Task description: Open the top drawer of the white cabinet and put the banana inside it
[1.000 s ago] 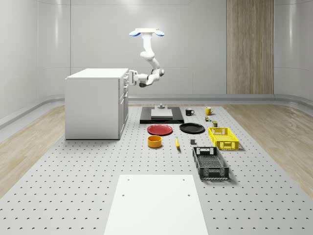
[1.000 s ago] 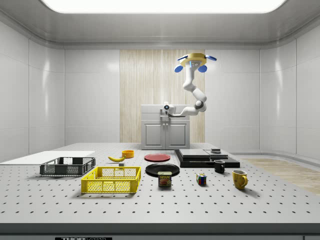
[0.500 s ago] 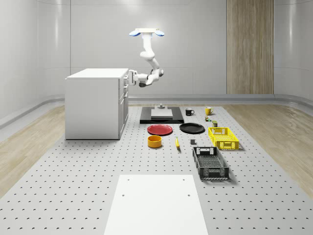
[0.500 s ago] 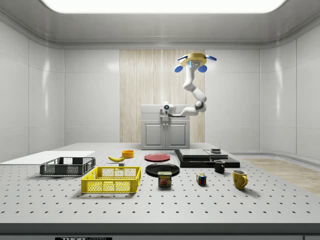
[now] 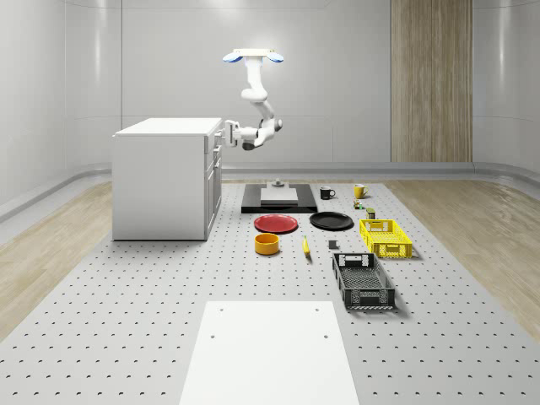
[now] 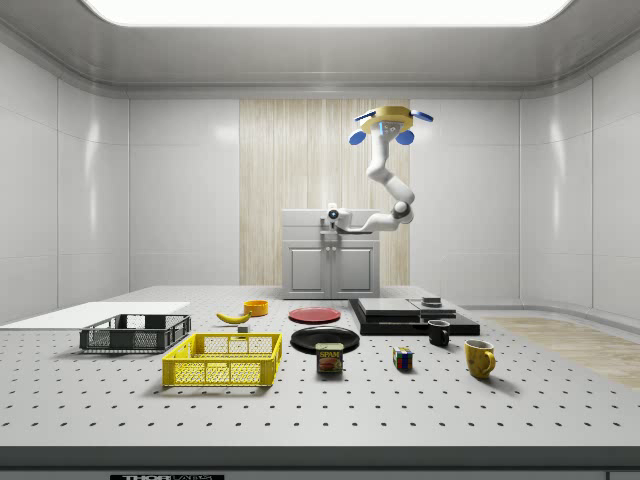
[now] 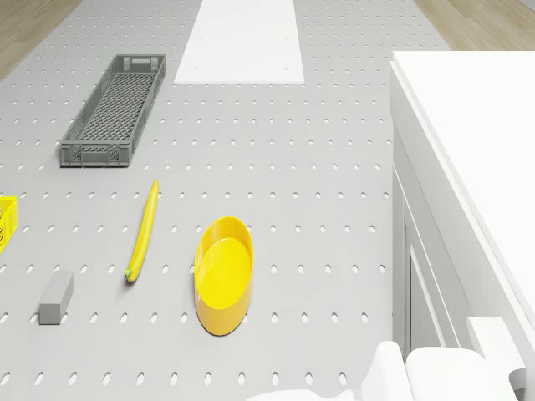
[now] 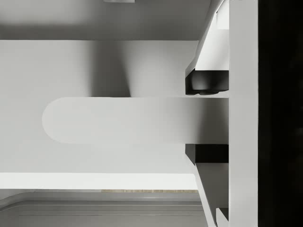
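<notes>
Entries run near to far; clock directions refer to the whole-scene view.

1. White sheet [image 5: 268, 354]: laid flat on the perforated table [image 5: 126, 321], nearest.
2. Grey crate [image 5: 363, 281]: nothing is seen inside it.
3. Banana [image 5: 305, 245]: laid flat on the table, outside the cabinet, at 3 o'clock of the yellow bowl [image 5: 267, 244], just beside it but apart. The long axis is set along 12–6. In the drone view the banana [image 7: 142, 230] is seen with its darker tip turned away from the grey crate [image 7: 113, 109], toward 12.
4. Yellow bowl: nothing is seen in it.
5. Yellow crate [image 5: 386, 238]: at 3 o'clock of the banana, well apart; nothing is seen in it.
6. Red plate [image 5: 276, 224] and black plate [image 5: 331, 221]: set side by side at 12 o'clock of the bowl, both bare.
7. White cabinet [image 5: 164, 181]: at 10 o'clock of the banana; the top drawer [image 6: 305, 233] is seen pulled slightly out from the front.
8. Gripper [image 5: 228, 132]: held level at the top drawer. In the wrist view the drawer handle [image 8: 123, 120] is clamped between the black pads [image 8: 206, 81].
9. Drone [image 5: 252, 56]: hovering high, at 2 o'clock of the cabinet, over the table off its drawer side.
</notes>
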Robot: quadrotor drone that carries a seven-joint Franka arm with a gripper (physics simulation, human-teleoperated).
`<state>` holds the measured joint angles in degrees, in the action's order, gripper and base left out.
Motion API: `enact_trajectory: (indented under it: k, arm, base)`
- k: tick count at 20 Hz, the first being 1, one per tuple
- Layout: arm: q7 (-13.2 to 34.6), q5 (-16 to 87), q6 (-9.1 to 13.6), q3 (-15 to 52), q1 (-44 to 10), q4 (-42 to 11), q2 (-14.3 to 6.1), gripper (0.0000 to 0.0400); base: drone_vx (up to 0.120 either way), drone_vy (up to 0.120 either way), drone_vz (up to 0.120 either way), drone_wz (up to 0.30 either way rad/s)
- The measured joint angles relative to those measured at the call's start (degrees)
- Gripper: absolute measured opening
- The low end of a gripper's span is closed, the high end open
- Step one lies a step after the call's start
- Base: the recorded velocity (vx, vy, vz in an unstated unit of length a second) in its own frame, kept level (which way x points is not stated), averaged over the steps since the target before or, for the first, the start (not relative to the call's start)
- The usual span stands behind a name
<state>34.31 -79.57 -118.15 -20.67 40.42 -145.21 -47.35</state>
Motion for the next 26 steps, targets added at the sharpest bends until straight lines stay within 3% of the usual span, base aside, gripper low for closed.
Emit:
enact_trajectory:
  k: [2,12,14,19,26]
  arm:
    - [-1.19,0.36,1.03,-0.54,-0.79,-0.31,-0.21,0.012]
    - [2.72,5.73,6.05,-4.3,-4.18,-0.65,-2.82,0.0127]
    - [1.33,6.84,7.44,-5.41,-5.04,-0.82,-2.89,0.0139]
    - [3.01,10.02,10.38,-8.38,-6.39,-0.35,-4.28,0.0116]
    - [5.19,15.09,14.44,-13.23,-7.5,0.91,-5.73,0.0125]
  base:
    - [0.0,0.0,0.0,0.0]
    - [0.0,0.0,0.0,0.0]
    - [0.0,0.0,0.0,0.0]
    - [0.0,0.0,0.0,0.0]
    - [0.0,0.0,0.0,0.0]
